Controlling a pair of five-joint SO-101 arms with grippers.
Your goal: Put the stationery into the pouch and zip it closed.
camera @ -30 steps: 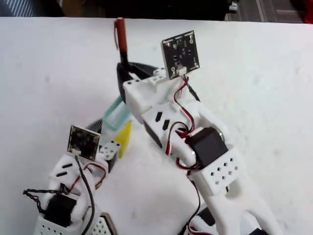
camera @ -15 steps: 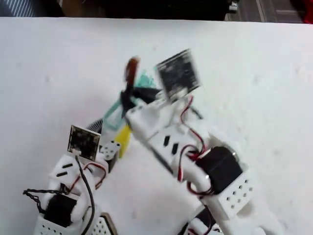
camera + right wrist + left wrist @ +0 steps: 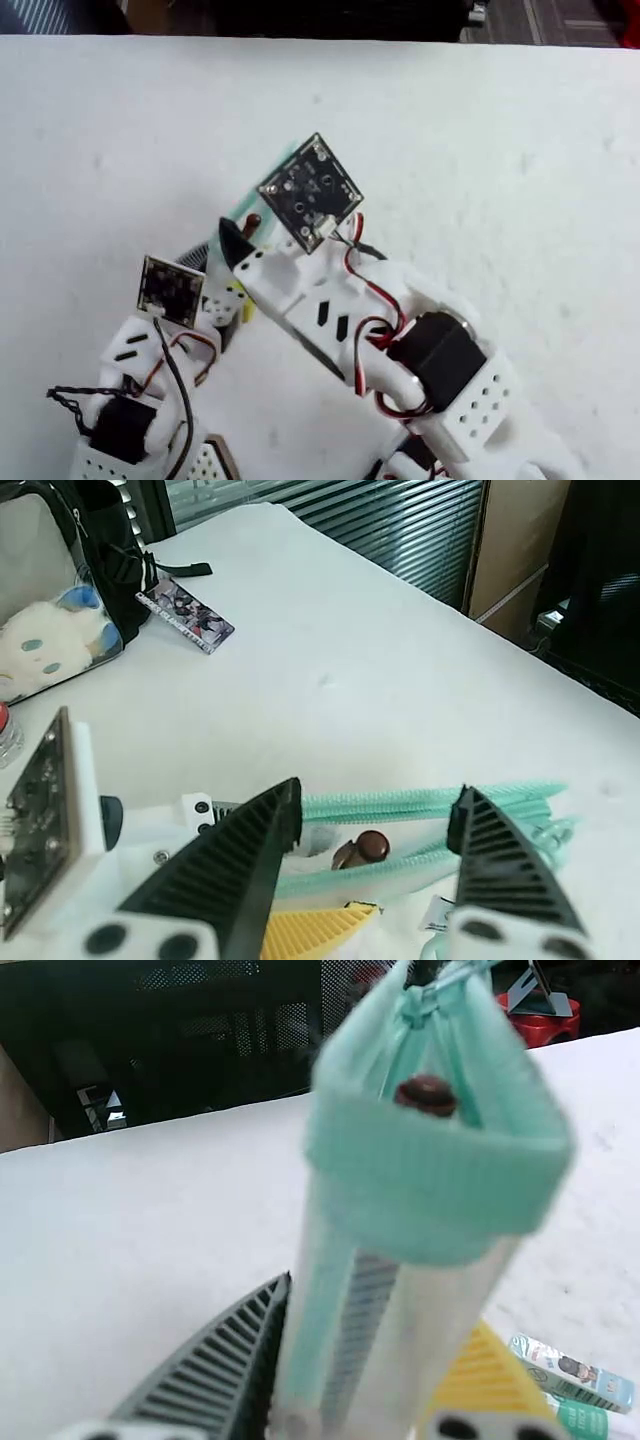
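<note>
My left gripper (image 3: pixel 385 1305) is shut on a teal mesh pouch (image 3: pixel 430 1190), pinched between its grey finger and its yellow finger, and holds it with the mouth open. A brown pen (image 3: pixel 425 1093) stands inside the pouch, its end showing in the mouth. In the high view the pouch (image 3: pixel 243 207) is mostly hidden under the right arm, the pen's end (image 3: pixel 252 222) peeks out, and the left gripper (image 3: pixel 232 300) sits just below it. My right gripper (image 3: pixel 378 792) hangs open above the pouch (image 3: pixel 420 805) and the pen (image 3: pixel 368 846), fingers apart.
A small teal packet (image 3: pixel 570 1372) lies on the white table beside the pouch. Far off, a card (image 3: pixel 185 615) lies near the table's edge, with a black bag (image 3: pixel 95 530) and a plush toy (image 3: pixel 55 640) behind it.
The right gripper carried the pen from the far side of the table toward the left gripper, lowered it into the pouch and let go. The left arm has kept still.
</note>
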